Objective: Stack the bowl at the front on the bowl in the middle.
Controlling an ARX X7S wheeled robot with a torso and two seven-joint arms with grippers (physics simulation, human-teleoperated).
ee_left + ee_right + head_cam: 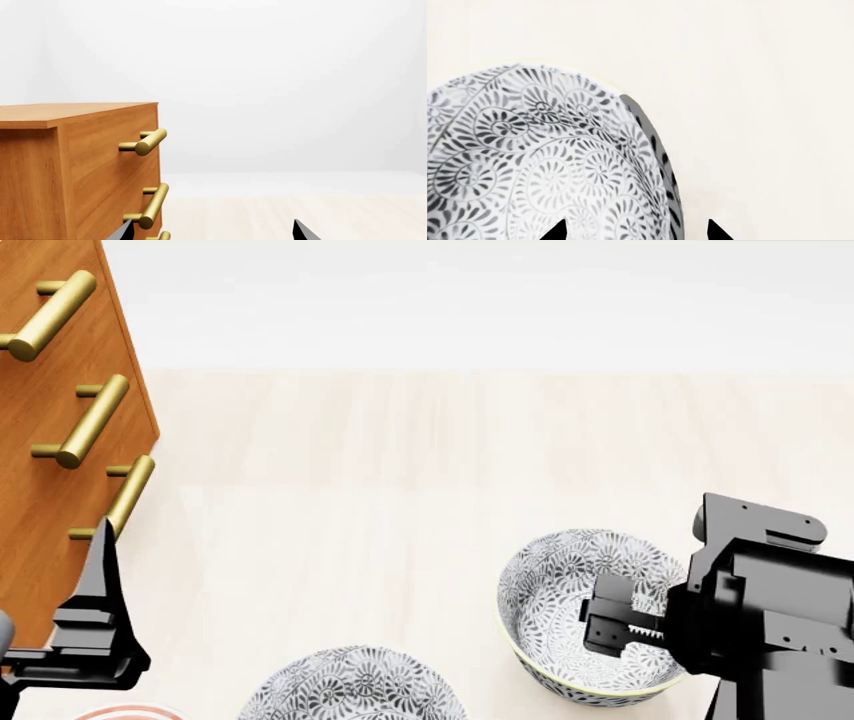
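Pale wood floor bears two empty patterned bowls [574,580]; right end effector [617,628] straddles one rim, tips apart.

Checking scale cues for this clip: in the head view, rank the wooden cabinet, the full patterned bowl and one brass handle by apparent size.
1. wooden cabinet, though cropped by the frame
2. patterned bowl under the right gripper
3. middle brass handle

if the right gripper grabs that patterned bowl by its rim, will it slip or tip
The patterned bowl looks rigid and glazed, so its smooth rim may slip between the fingers of the right gripper. Gripped on one side only, it would probably tilt away from the grip. If ceramic, as the pattern suggests, it could chip if dropped.
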